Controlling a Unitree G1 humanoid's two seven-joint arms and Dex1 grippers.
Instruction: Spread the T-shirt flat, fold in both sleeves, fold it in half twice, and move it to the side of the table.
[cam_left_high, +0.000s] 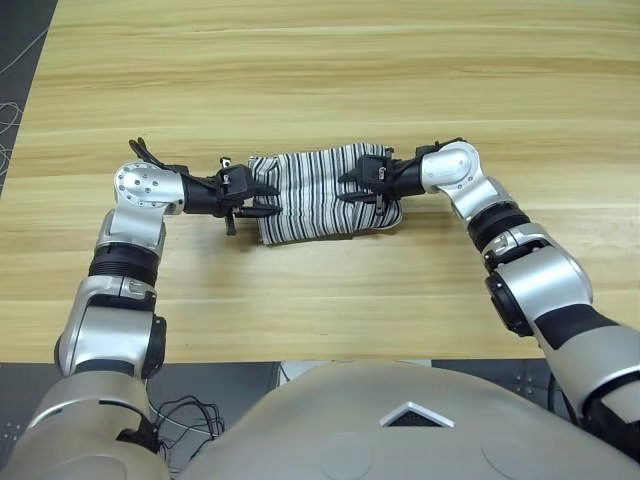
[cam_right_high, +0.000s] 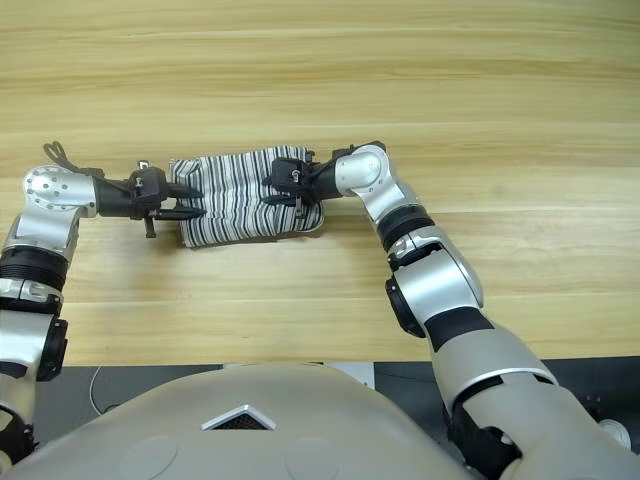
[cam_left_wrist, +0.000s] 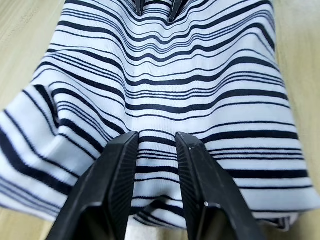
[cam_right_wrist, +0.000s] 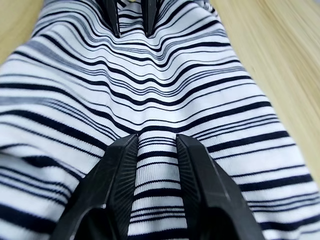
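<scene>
The T-shirt, white with dark stripes, lies folded into a small rectangle on the middle of the wooden table. My left gripper is at its left end and my right gripper at its right end, facing each other. In the left wrist view the left gripper pinches a raised ridge of the T-shirt. The right wrist view shows the right gripper shut the same way on the T-shirt. A crease in the cloth runs between the two grips.
Bare wood surrounds the shirt, with wide room toward the far edge and to the right. The table's left edge drops to a dark floor with cables. The near edge lies close below the shirt.
</scene>
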